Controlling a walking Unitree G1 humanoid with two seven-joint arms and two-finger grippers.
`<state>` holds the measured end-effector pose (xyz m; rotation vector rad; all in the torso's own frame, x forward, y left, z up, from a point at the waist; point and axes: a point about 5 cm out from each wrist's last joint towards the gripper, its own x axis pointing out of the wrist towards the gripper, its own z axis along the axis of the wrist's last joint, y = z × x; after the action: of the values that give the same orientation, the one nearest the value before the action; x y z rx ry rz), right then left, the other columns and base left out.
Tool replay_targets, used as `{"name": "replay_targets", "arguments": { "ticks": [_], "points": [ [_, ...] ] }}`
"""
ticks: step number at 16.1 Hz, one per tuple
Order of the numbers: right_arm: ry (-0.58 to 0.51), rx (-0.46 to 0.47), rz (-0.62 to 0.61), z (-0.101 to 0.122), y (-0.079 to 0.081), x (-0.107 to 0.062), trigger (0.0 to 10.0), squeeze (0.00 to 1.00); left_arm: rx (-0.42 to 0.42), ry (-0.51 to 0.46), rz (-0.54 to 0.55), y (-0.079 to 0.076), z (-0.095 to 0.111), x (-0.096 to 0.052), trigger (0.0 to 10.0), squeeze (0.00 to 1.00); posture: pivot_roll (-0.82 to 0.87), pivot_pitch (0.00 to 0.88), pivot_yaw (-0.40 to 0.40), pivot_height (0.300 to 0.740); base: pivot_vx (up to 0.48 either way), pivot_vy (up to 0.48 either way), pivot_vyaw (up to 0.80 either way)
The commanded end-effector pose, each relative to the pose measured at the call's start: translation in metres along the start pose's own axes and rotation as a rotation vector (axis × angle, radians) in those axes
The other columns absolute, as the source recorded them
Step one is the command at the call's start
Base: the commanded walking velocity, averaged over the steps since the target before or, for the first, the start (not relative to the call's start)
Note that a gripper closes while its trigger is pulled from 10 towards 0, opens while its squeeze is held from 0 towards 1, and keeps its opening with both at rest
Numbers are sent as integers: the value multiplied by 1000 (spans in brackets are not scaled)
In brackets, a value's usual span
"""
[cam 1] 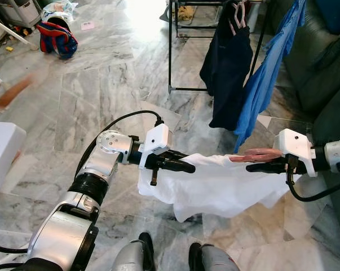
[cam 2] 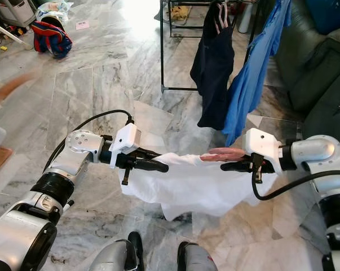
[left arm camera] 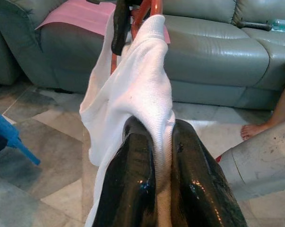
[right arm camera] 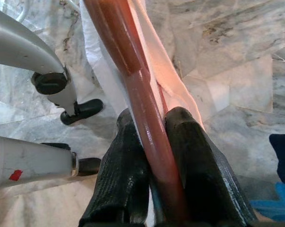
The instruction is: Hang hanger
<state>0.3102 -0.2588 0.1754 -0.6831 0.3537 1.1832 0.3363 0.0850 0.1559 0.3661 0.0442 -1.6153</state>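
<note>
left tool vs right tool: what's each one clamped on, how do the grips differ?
The left tool pinches the white shirt itself, fabric bunched between its fingers; the right tool grips the reddish hanger, bare rod between its fingers. The left tool points toward the robot's right, the right tool toward its left, so they face each other. Shared: both are shut, at similar height, with the shirt hanging between them above the marble floor.

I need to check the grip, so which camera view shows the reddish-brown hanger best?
The right wrist view: the glossy reddish-brown hanger runs large between the right gripper's closed fingers. The left wrist view shows a short stretch above the white knit garment; the eye views show one pinkish end poking out of the cloth.
</note>
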Motion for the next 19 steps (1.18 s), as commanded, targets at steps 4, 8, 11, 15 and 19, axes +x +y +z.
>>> {"name": "replay_targets", "arguments": {
  "ticks": [4, 8, 11, 15, 19],
  "points": [
    [-15, -9, 37, 4, 6, 2, 0, 0, 11, 4, -20, -4, -3, 4, 10000, 0, -161, 213, 4, 740, 0, 0, 0],
    [-29, 17, 15, -1, 12, 9, 0, 0, 10, -16, 47, -2, -5, 7, 10000, 1000, -157, 214, 5, 740, 0, 0, 0],
    [-44, 35, -13, -5, 17, 12, 0, 0, 33, -36, 186, 4, -5, 9, 10000, 1000, -157, 215, 9, 740, 0, 0, 0],
    [-58, 65, -53, -10, 22, 17, 0, 0, 114, -29, 349, 11, -5, 10, 10000, 1000, -152, 216, 17, 740, 0, 0, 0],
    [-41, 95, -129, -15, 24, 28, 0, 0, 148, 17, 392, 11, -12, 6, 10000, 1000, -148, 212, 21, 740, 0, 0, 0]
  ]
}}
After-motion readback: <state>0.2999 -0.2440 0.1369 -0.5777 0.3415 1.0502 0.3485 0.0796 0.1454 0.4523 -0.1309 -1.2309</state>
